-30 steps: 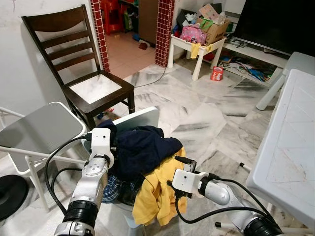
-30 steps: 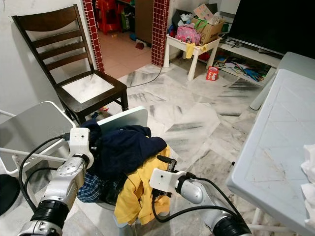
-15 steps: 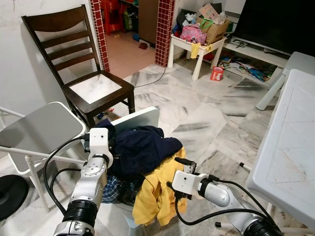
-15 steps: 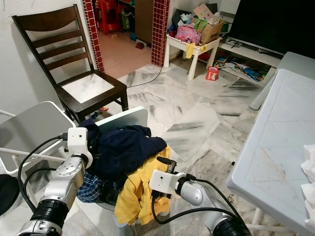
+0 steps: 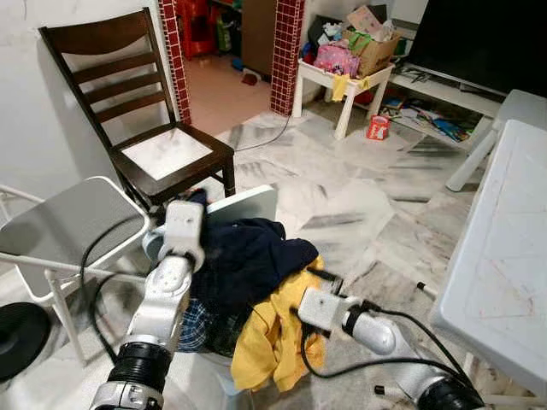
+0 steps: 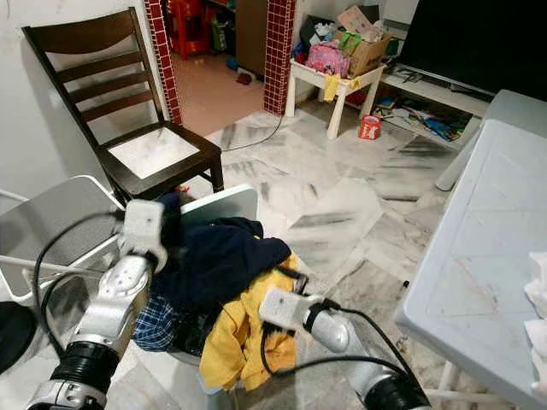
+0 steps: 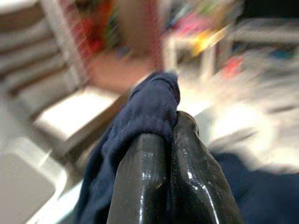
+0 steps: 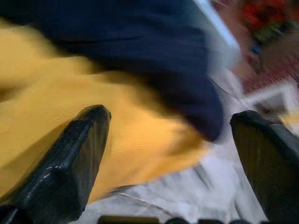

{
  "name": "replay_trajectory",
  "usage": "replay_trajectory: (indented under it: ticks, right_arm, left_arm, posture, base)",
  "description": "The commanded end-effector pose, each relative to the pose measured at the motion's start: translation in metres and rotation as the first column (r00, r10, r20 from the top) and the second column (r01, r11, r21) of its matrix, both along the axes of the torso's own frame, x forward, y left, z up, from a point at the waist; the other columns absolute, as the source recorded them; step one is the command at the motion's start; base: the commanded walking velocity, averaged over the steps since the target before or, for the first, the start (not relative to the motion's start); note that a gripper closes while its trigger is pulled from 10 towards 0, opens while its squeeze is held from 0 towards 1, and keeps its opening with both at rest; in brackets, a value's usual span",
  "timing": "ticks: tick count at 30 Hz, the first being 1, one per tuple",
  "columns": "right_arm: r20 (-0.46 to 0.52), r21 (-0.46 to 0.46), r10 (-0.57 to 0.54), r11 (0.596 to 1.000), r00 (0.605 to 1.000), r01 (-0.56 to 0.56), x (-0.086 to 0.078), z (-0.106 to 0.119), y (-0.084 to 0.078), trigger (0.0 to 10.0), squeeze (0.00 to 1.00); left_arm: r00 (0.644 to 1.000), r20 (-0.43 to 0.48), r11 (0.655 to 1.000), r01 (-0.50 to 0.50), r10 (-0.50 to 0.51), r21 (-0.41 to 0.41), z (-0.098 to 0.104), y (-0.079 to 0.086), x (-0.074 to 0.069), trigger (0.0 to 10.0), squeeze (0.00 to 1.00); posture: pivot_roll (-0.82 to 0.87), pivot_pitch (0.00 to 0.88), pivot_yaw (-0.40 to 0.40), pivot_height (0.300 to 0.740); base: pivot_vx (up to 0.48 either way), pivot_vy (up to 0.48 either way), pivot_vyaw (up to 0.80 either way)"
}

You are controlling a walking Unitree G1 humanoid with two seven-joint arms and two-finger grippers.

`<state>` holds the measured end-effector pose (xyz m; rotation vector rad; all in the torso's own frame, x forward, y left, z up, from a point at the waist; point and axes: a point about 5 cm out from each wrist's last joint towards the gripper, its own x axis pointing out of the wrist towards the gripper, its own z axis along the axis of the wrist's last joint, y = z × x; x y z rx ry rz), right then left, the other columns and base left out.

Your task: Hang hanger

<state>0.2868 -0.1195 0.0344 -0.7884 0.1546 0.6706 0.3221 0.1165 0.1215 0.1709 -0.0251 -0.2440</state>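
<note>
1. The step in hand looks like fetching a garment out of the pile — no hanger can be made out anywhere in these pictures, so where it lies I cannot tell; it may be buried under the clothes or out of sight.

2. The left hand [image 7: 170,154] has its two black fingers [image 7: 140,182] pressed together with a fold of the navy garment [image 5: 252,256] pinched between them; the cloth rises over the fingertips and hangs down one side. In the eye views this hand sits at the upper left edge of the pile, just beside the white chair back [image 5: 248,203] that the clothes lie against.

3. The right hand [image 8: 173,140] is spread wide — one finger over the yellow shirt [image 5: 273,333], the other well apart from it on the far side, with nothing between them. It sits low at the right side of the pile, close against the yellow cloth; whether it touches I cannot tell.

4. A checked cloth [image 5: 198,323] lies under the navy one at the lower left of the heap.

5. The next move, as I judge it, calls for lifting the navy garment clear without dragging the yellow shirt off onto the marble floor [image 5: 342,196], then finding the hanger.
</note>
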Motion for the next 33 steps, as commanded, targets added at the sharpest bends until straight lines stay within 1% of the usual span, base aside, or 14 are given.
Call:
replay_trajectory:
  ticks: [1, 4, 8, 9, 12, 14, 15, 20, 23, 25, 30, 31, 32, 33]
  right_arm:
    - [0.004, 0.039, -0.104, 0.994, 0.995, 0.104, 0.008, 0.004, -0.012, 10.0, 0.0]
    - [-0.005, 0.113, -0.213, 0.971, 0.977, 0.212, 0.016, 0.008, -0.02, 10.0, 0.0]
    - [-0.031, 0.146, -0.246, 0.958, 0.969, 0.247, 0.017, 0.006, -0.021, 10.0, 0.0]
    - [-0.038, 0.167, -0.267, 0.948, 0.963, 0.269, 0.018, 0.006, -0.022, 10.0, 0.0]
    - [-0.067, 0.208, -0.301, 0.928, 0.951, 0.309, 0.019, 0.006, -0.022, 10.0, 0.0]
    - [-0.075, 0.243, -0.343, 0.904, 0.936, 0.351, 0.021, 0.007, -0.023, 10.0, 0.0]
    - [-0.075, 0.243, -0.343, 0.904, 0.936, 0.351, 0.021, 0.007, -0.023, 10.0, 0.0]
    - [-0.044, 0.31, -0.417, 0.858, 0.908, 0.409, 0.024, 0.016, -0.034, 10.0, 0.0]
    - [-0.04, 0.327, -0.425, 0.85, 0.904, 0.414, 0.025, 0.018, -0.037, 10.0, 0.0]
    - [-0.037, 0.327, -0.425, 0.85, 0.905, 0.412, 0.024, 0.019, -0.039, 10.0, 0.0]
    - [-0.036, 0.337, -0.433, 0.843, 0.901, 0.419, 0.022, 0.02, -0.043, 10.0, 0.0]
    - [-0.044, 0.381, -0.447, 0.819, 0.893, 0.428, 0.021, 0.024, -0.044, 10.0, 0.0]
    - [-0.062, 0.418, -0.459, 0.794, 0.886, 0.441, 0.019, 0.026, -0.046, 10.0, 0.0]
    - [-0.067, 0.424, -0.462, 0.789, 0.884, 0.444, 0.019, 0.027, -0.046, 10.0, 0.0]
  left_arm:
    - [0.989, 0.024, 0.99, 0.143, -0.143, 0.0, 0.004, -0.021, -0.011, 0.0, 0.0]
    - [0.944, 0.032, 0.944, 0.327, -0.329, 0.045, 0.004, -0.041, -0.037, 0.0, 0.0]
    - [0.934, 0.022, 0.933, 0.353, -0.355, 0.069, 0.0, -0.038, -0.052, 0.0, 0.0]
    - [0.929, 0.017, 0.926, 0.366, -0.369, 0.086, -0.001, -0.035, -0.062, 0.0, 0.0]
    - [0.927, 0.012, 0.922, 0.371, -0.374, 0.112, -0.002, -0.026, -0.074, 0.0, 0.0]
    - [0.942, -0.001, 0.936, 0.335, -0.337, 0.108, -0.001, -0.013, -0.082, 0.0, 0.0]
    - [0.942, -0.001, 0.936, 0.335, -0.337, 0.108, -0.001, -0.013, -0.082, 0.0, 0.0]
    - [0.973, -0.032, 0.962, 0.229, -0.227, 0.146, -0.008, 0.014, -0.102, 0.0, 0.0]
    - [0.979, -0.027, 0.966, 0.206, -0.204, 0.159, -0.009, 0.015, -0.105, 0.0, 0.0]
    - [0.99, 0.008, 0.978, 0.141, -0.144, 0.155, -0.005, 0.015, -0.104, 0.0, 0.0]
    - [0.998, 0.032, 0.991, 0.053, -0.057, 0.126, -0.002, 0.013, -0.099, 0.0, 0.0]
    - [0.999, 0.021, 0.993, 0.031, -0.034, 0.111, -0.003, 0.011, -0.097, 0.0, 0.0]
    - [1.0, 0.012, 0.994, 0.009, -0.011, 0.11, -0.004, 0.011, -0.095, 0.4, 0.0]
    - [1.0, 0.011, 0.994, 0.004, -0.006, 0.112, -0.005, 0.011, -0.095, 0.4, 0.0]
  posture:
    - [0.05, 0.0, -0.023, 0.74]
    - [0.06, 0.0, -0.025, 0.74]
    - [0.06, 0.0, -0.026, 0.74]
    - [0.07, 0.0, -0.029, 0.74]
    - [0.08, 0.0, -0.031, 0.74]
    - [0.09, 0.0, -0.037, 0.74]
    - [0.09, 0.0, -0.037, 0.74]
    - [0.1, 0.0, -0.044, 0.74]
    - [0.1, 0.0, -0.046, 0.74]
    - [0.1, 0.0, -0.046, 0.74]
    - [0.09, 0.0, -0.048, 0.74]
    - [0.09, 0.0, -0.049, 0.74]
    - [0.09, 0.0, -0.049, 0.74]
    - [0.09, 0.0, -0.049, 0.74]
  base:
    - [0.0, 0.0, 0.0]
    - [0.0, 0.0, 0.0]
    - [0.0, 0.0, 0.0]
    - [0.0, 0.0, 0.0]
    - [0.0, 0.0, 0.0]
    - [0.0, 0.0, 0.0]
    - [0.0, 0.0, 0.0]
    - [0.0, 0.0, 0.0]
    - [0.0, 0.0, 0.0]
    - [0.0, 0.0, 0.0]
    - [0.0, 0.0, 0.0]
    - [0.0, 0.0, 0.0]
    - [0.0, 0.0, 0.0]
    - [0.0, 0.0, 0.0]
